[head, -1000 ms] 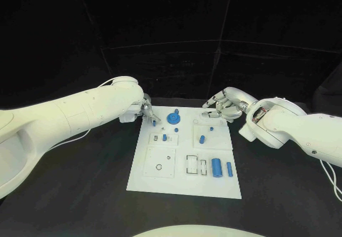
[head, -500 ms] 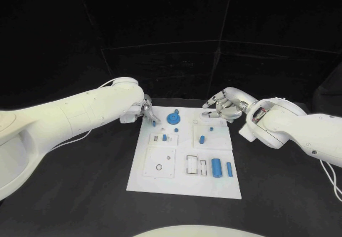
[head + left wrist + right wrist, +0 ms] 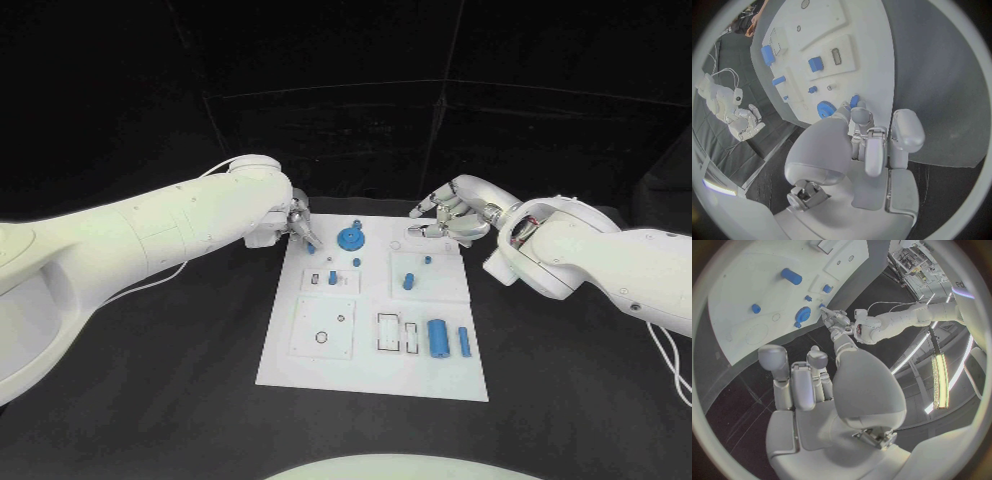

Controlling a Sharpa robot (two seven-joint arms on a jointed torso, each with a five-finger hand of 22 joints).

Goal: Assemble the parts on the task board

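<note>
- Risk first: left hand (image 3: 297,222) has its fingertips on or just at a small blue part (image 3: 312,248) at the far left corner of the task board (image 3: 372,375); I judge a weak pinch could let the piece tip or skid off the board's edge, since it sits so close to it.
- Second risk: the blue gear (image 3: 351,239) stands just beside those fingertips, at about 3 o'clock from them, so a sideways sweep of the hand could knock it.
- Left hand's state: in the left wrist view the fingers (image 3: 859,116) reach down together toward the blue piece (image 3: 854,101), but whether they actually clamp it I cannot tell; the contact is hidden by the fingers themselves.
- Right hand (image 3: 450,215) hovers off the board's far right corner, at roughly 1 o'clock from the board's middle; its fingers (image 3: 791,372) are curled inward and carry nothing.
- Board's look: a white rectangular plate with raised square panels and outlined slots, lying flat in the middle of the black table (image 3: 159,370).
- Parts' look: small matt blue pieces; two cylinders (image 3: 437,337) lie side by side at about 5 o'clock on the board, short pegs (image 3: 408,280) stand near its centre, and the gear is at 12 o'clock.
</note>
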